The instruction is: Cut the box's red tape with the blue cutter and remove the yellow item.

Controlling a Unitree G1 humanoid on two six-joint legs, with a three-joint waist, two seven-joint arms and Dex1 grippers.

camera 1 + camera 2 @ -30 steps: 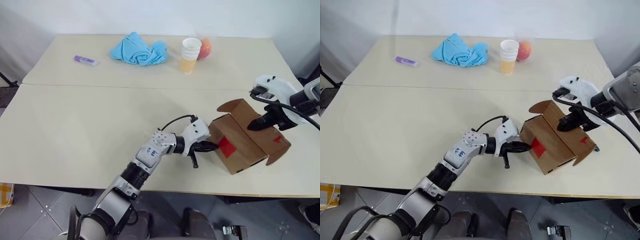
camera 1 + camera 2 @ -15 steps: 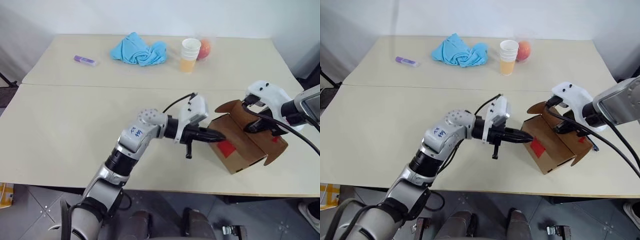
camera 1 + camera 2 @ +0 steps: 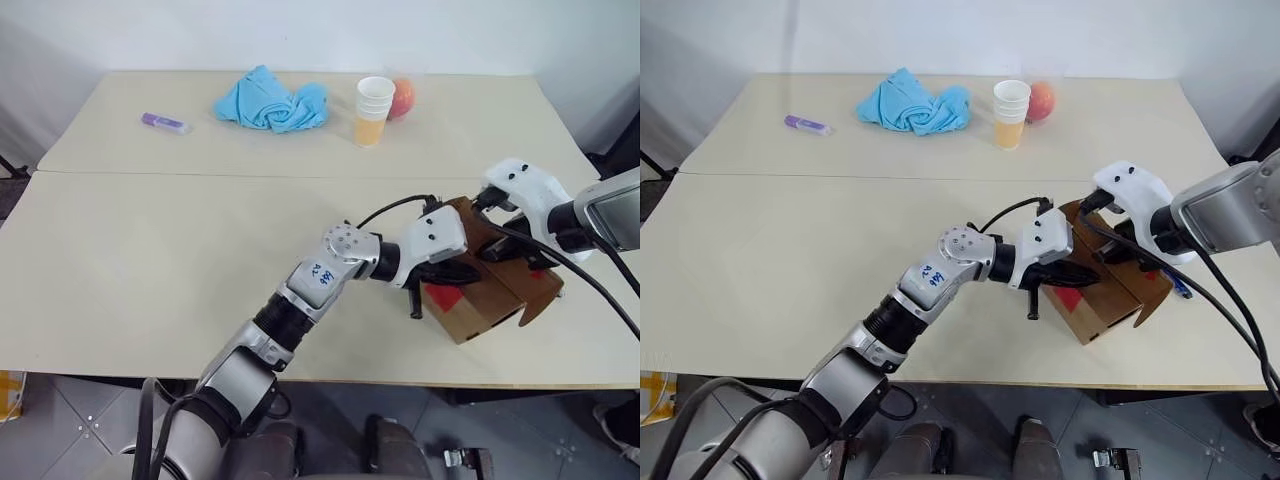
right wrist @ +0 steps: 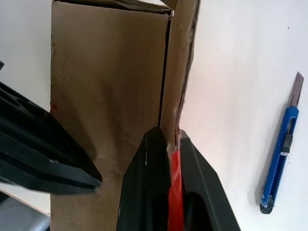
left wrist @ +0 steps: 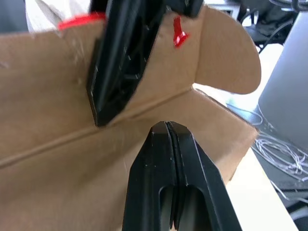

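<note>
The box [image 3: 490,295] sits near the table's [image 3: 150,260] front edge on the right, flaps open, red tape [image 3: 445,297] showing on its near face. The left gripper [image 5: 166,126] has its fingers pressed together on nothing, its tip over the open box. The right gripper [image 4: 162,139] is pinching one cardboard flap, a strip of red tape between its fingers. The blue cutter [image 4: 280,160] lies flat on the table just beside the box, blade out. Cloth [image 3: 268,98], cups [image 3: 373,108] and fruit [image 3: 402,96] sit far back.
</note>
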